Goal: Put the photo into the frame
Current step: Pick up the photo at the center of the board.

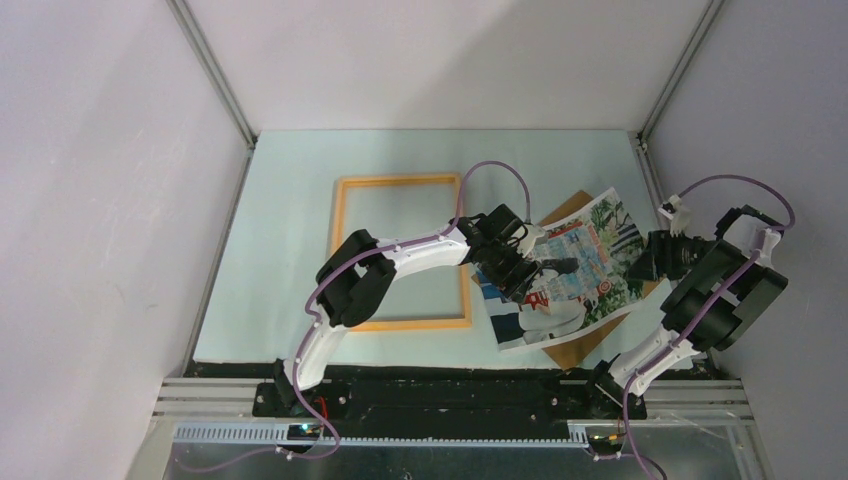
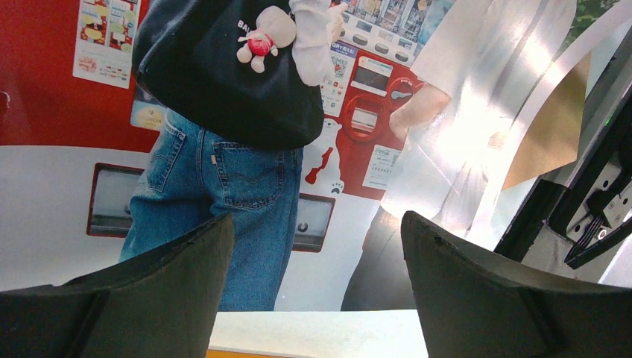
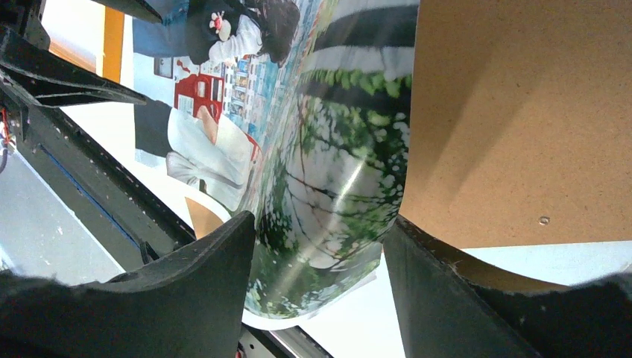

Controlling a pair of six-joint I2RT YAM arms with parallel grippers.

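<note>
Only lettering I can make out is a white "BAL…" on the black bag [image 2: 223, 82] in the photo [image 2: 45, 186]. The vending machine [image 2: 52, 104] stickers [image 2: 104, 41] are too tiny to read.

Photo [image 1: 565, 275]: glossy, white border. Print shows red-over-white vending machine, blue jeans, black bag, white shirt, green foliage toward 2 o'clock in top view.
Frame [image 1: 340, 215], at 9 o'clock of photo: plain light orange.
Backing board [image 1: 568, 352]: plain brown, showing at 12 and 6 o'clock of photo.
Table mat [image 1: 290, 200]: pale mint.
Cables [image 1: 500, 170]: purple.

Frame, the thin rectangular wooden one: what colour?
Thin rectangular wooden frame is light orange; top external view shows it best.
</note>
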